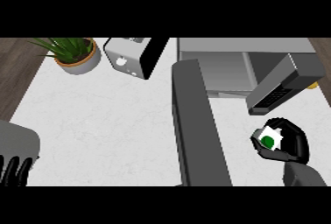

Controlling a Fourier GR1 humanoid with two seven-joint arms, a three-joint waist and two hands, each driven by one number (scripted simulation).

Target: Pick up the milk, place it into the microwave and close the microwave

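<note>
On the right side of the white counter [97, 118], my right hand [287, 144] is curling its black fingers around one milk carton [270, 139]. I am seeing just a bit of it, white with a green spot, peeking out between my fingers and thumb. I am holding it just in front of the one microwave [220, 65], which is sitting at the back with its inside showing. One long dark door [197, 127] is swinging wide open toward me, to the left of my hand. Down in the lower left corner, my left hand [16, 168] is resting with its fingers straight and holding nothing. At the back of the counter, one green plant in a pot [74, 54] and one silver toaster [132, 54] are standing side by side.
</note>
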